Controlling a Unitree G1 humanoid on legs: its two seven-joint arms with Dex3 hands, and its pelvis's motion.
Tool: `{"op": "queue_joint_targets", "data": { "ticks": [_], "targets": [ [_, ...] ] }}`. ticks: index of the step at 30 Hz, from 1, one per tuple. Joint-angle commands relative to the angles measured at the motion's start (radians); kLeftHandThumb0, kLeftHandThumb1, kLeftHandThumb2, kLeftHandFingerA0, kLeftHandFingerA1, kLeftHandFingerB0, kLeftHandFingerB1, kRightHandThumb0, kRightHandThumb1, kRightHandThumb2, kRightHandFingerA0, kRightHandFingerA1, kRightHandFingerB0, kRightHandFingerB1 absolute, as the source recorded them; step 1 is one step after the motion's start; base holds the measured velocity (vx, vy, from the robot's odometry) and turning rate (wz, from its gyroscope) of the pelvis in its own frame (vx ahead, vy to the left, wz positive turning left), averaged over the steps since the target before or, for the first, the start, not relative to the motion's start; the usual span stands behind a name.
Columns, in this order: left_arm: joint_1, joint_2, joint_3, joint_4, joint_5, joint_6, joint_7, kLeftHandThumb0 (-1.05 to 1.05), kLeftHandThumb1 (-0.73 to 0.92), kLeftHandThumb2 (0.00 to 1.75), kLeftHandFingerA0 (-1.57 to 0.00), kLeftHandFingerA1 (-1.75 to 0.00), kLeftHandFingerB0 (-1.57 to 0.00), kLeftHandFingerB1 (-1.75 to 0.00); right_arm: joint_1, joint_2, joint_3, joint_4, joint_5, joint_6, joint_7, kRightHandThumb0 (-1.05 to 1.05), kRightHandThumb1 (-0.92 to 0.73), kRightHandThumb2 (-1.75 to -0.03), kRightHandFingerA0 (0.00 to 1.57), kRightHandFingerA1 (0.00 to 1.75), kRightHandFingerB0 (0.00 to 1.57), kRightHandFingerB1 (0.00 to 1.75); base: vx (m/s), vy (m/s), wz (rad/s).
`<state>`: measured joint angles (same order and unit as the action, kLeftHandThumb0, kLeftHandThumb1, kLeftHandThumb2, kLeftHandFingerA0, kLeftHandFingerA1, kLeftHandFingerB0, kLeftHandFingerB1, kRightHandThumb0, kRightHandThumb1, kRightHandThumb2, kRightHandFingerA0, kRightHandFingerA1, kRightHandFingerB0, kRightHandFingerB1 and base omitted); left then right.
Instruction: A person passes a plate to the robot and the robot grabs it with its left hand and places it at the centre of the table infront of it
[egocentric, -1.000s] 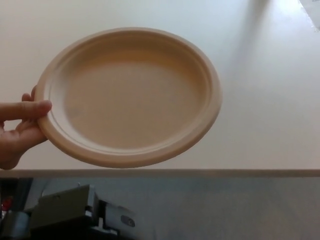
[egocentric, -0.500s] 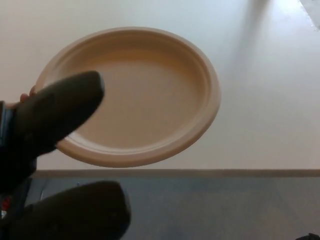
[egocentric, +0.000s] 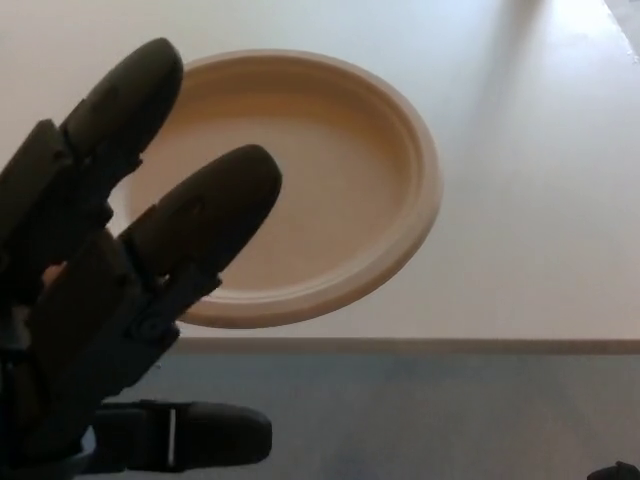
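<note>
Closest to your camera, at the lower left, you see the left hand (egocentric: 120, 290) filling much of the view, its two thick black fingers (egocentric: 200, 215) spread apart and reaching up across the near-left part of the plate (egocentric: 330, 180), with the thumb (egocentric: 190, 435) lying separately below them. You see the fingers released, clasping nothing. Beyond them, the tan round plate shows upright with its hollow facing you, over the near part of the pale tabletop (egocentric: 530, 200), whose front edge runs just below the plate's rim.
</note>
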<state>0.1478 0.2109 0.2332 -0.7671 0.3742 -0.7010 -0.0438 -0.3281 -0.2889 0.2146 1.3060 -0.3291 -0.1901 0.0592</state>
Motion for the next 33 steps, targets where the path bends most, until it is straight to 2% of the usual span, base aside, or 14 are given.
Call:
{"op": "queue_joint_targets", "data": {
  "ticks": [1,6,7,8,12,13,15,20,22,23,24,27,31,33],
  "targets": [
    [-0.039,0.013,-0.005,0.106,0.345,0.192,-0.088,-0.80,0.45,0.89,0.00,-0.10,0.00,-0.16,-0.025,-0.030,0.001,0.007,-0.012,0.004,-0.001,-0.71,-0.57,-0.95,0.40,0.65,0.08,0.51,0.00,0.000,0.00],
    [-0.059,0.018,-0.022,0.137,0.382,0.213,-0.091,-0.84,0.47,0.90,0.00,-0.04,0.00,-0.14,-0.030,-0.030,-0.001,0.007,-0.012,0.007,0.002,-0.71,-0.57,-0.95,0.38,0.64,0.07,0.50,0.00,0.000,0.00],
    [-0.069,0.020,-0.026,0.143,0.393,0.220,-0.093,-0.83,0.47,0.91,0.00,-0.06,0.00,-0.15,-0.035,-0.031,-0.002,0.007,-0.011,0.009,0.003,-0.70,-0.74,-0.62,0.40,0.61,0.10,0.44,0.00,0.000,0.00],
    [-0.086,0.022,-0.034,0.155,0.411,0.236,-0.101,-0.81,0.44,0.90,0.00,-0.07,0.00,-0.16,-0.040,-0.032,-0.002,0.007,-0.012,0.011,0.003,-0.72,-0.58,-0.95,0.40,0.64,0.07,0.50,0.00,0.000,0.00],
    [-0.119,0.027,-0.056,0.182,0.453,0.267,-0.110,-0.91,0.44,0.78,-0.03,-0.13,0.00,-0.16,-0.047,-0.035,0.000,0.007,-0.015,0.010,0.003,-0.72,-0.58,-0.96,0.39,0.64,0.07,0.50,0.00,0.000,0.00],
    [-0.141,0.035,-0.066,0.207,0.486,0.277,-0.108,-0.79,0.42,0.89,0.00,-0.12,0.00,-0.16,-0.054,-0.037,-0.001,0.006,-0.015,0.011,0.005,-0.69,-0.73,-0.62,0.36,0.58,0.09,0.44,0.00,0.000,0.00],
    [-0.154,0.045,-0.075,0.227,0.514,0.285,-0.111,-0.80,0.43,0.89,0.00,-0.13,0.00,-0.15,-0.055,-0.037,-0.002,0.007,-0.015,0.012,0.006,-0.69,-0.57,-0.95,0.32,0.61,0.06,0.50,0.00,0.000,0.00],
    [-0.184,0.055,-0.104,0.270,0.608,0.325,-0.101,-0.92,0.56,0.92,-0.09,-0.03,-0.03,-0.01,-0.063,-0.036,-0.002,0.007,-0.018,0.016,0.007,-0.71,-0.57,-0.95,0.39,0.65,0.07,0.50,0.00,0.000,0.00],
    [-0.188,0.058,-0.111,0.282,0.620,0.327,-0.088,-0.95,0.53,0.61,-0.03,-0.25,0.00,-0.17,-0.063,-0.036,-0.002,0.008,-0.018,0.016,0.008,-0.71,-0.57,-0.95,0.39,0.65,0.07,0.50,0.00,0.000,0.00],
    [-0.215,0.074,-0.129,0.322,0.683,0.343,-0.076,-0.88,0.53,0.90,-0.10,-0.14,0.00,-0.05,-0.071,-0.035,-0.004,0.007,-0.016,0.010,0.014,-0.67,-0.73,-0.61,0.38,0.58,0.10,0.44,0.00,0.000,0.00],
    [-0.222,0.078,-0.137,0.335,0.701,0.348,-0.068,-0.91,0.55,0.91,-0.11,-0.18,-0.01,-0.05,-0.073,-0.034,-0.006,0.007,-0.015,0.013,0.016,-0.68,-0.57,-0.93,0.31,0.62,0.07,0.49,0.00,0.000,0.00],
    [-0.238,0.080,-0.160,0.370,0.743,0.363,-0.033,-0.85,0.52,0.59,-0.09,-0.28,0.00,-0.25,-0.080,-0.032,-0.006,0.008,-0.016,0.024,0.020,-0.67,-0.57,-0.93,0.26,0.59,0.06,0.48,0.00,0.000,0.00],
    [-0.252,0.077,-0.186,0.397,0.818,0.391,0.029,-0.77,0.52,0.85,-0.14,-0.39,0.00,-0.22,-0.081,-0.033,-0.007,0.007,-0.015,0.014,0.023,-0.68,-0.58,-0.93,0.24,0.60,0.06,0.50,0.00,0.000,0.00],
    [-0.257,0.073,-0.198,0.424,0.827,0.382,0.110,-0.54,0.68,0.62,-0.25,-0.36,-0.05,-0.24,-0.083,-0.032,-0.006,0.008,-0.016,0.019,0.022,-0.68,-0.58,-0.93,0.24,0.60,0.06,0.49,0.00,0.000,0.00]
  ]
}}
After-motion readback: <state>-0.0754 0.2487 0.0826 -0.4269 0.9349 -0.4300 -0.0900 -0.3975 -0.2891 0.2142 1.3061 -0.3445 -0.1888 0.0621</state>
